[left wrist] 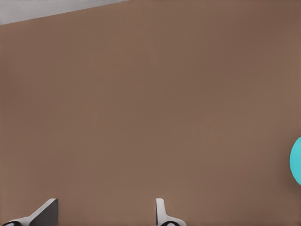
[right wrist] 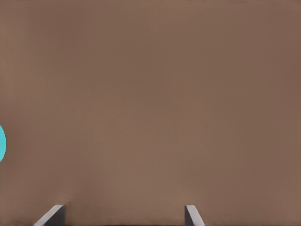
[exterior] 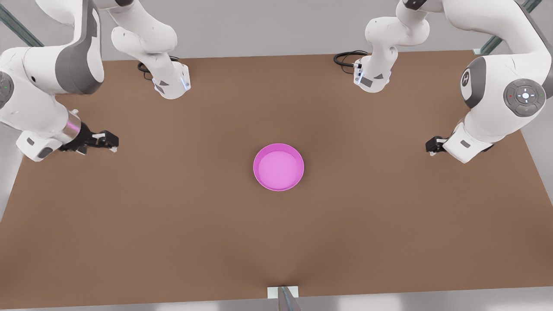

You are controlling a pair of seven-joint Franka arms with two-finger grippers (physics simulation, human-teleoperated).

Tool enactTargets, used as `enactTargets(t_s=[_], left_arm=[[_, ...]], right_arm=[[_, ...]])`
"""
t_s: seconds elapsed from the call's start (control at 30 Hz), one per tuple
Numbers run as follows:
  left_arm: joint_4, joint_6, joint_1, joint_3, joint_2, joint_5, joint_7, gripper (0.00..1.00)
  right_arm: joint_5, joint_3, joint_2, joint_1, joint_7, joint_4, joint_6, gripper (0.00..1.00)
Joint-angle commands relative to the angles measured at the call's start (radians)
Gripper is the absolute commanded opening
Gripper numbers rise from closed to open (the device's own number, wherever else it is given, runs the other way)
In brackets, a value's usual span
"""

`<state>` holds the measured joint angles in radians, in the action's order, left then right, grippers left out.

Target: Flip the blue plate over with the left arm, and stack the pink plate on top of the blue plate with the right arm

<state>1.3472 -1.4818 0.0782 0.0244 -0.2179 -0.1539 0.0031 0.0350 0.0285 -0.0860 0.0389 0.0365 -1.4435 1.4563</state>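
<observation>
Pink plate (exterior: 278,167) sits mid-frame in the front view, rim up on the surface (exterior: 173,224). Blue plate (left wrist: 297,161) shows as a sliver. Left gripper (left wrist: 106,212) and right gripper (right wrist: 124,214): jaws open, empty. Plates look light, stiff and slick, so pinch the rim.

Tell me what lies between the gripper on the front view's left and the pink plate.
Nothing. In the front view, the stretch from the gripper to the pink plate is bare brown table.
</observation>
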Motion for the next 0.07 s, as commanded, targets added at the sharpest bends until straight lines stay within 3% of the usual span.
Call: enactTargets(t_s=[0.0, 0.03], left_arm=[[0.001, 0.000, 0.000, 0.000, 0.000, 0.002, 0.000, 1.00], [0.001, 0.000, 0.000, 0.000, 0.000, 0.002, 0.000, 1.00]], right_arm=[[0.002, -0.001, 0.003, -0.045, 0.005, 0.002, -0.001, 1.00], [-0.001, -0.007, 0.000, -0.047, 0.006, 0.002, 0.002, 1.00]])
